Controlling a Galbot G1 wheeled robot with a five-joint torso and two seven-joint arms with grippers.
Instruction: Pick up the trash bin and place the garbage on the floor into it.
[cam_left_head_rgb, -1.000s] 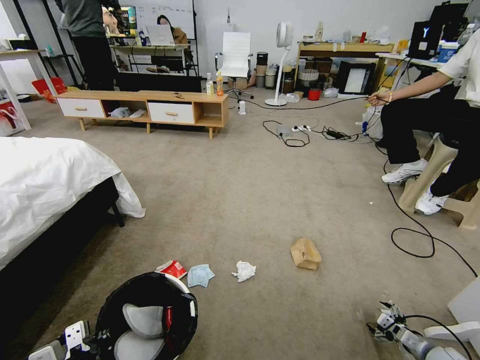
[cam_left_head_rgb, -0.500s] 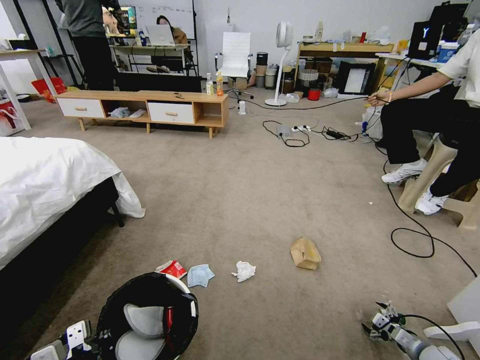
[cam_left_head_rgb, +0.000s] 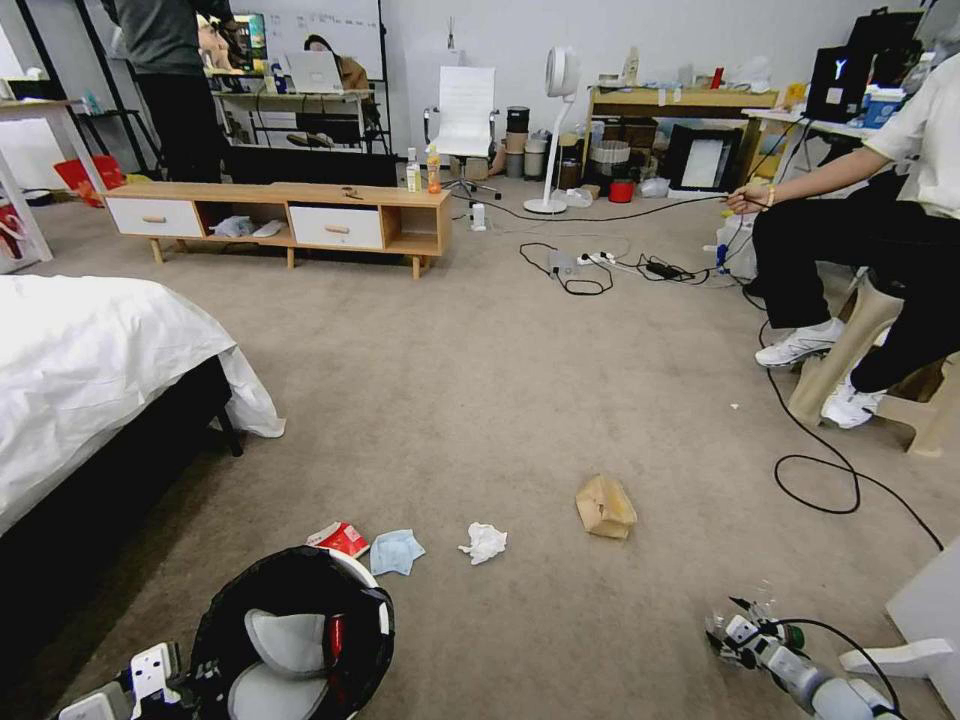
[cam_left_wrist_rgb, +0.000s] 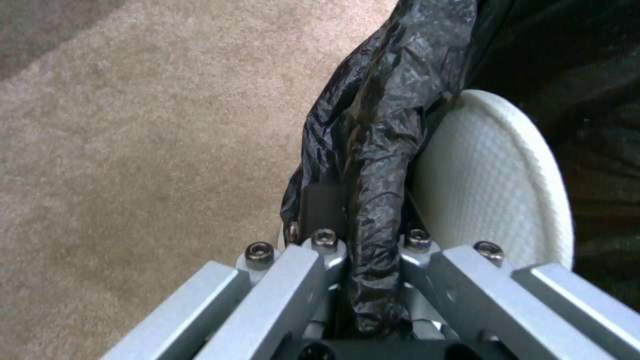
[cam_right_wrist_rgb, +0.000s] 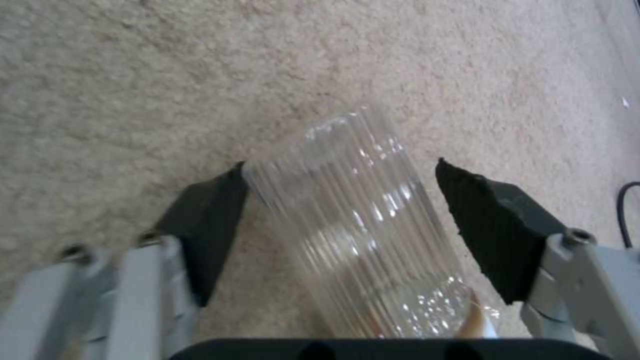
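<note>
Since a second ago, right gripper (cam_left_head_rgb: 742, 632) lower and further left over the carpet (cam_left_head_rgb: 520, 400); whole scene shifted slightly too. Jaws spread wide around a ribbed clear bottle (cam_right_wrist_rgb: 363, 220), barely discernible from the head. Left gripper (cam_left_wrist_rgb: 363, 250) clamped on the bin (cam_left_head_rgb: 293, 637) rim and black liner, cut off low left. Beyond: wrapper (cam_left_head_rgb: 340, 538), mask (cam_left_head_rgb: 396, 552), tissue (cam_left_head_rgb: 484, 542), paper bag (cam_left_head_rgb: 604, 506).

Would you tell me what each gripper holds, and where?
The left gripper clamps the bin at its bagged rim. The right gripper straddles the bottle, open.
</note>
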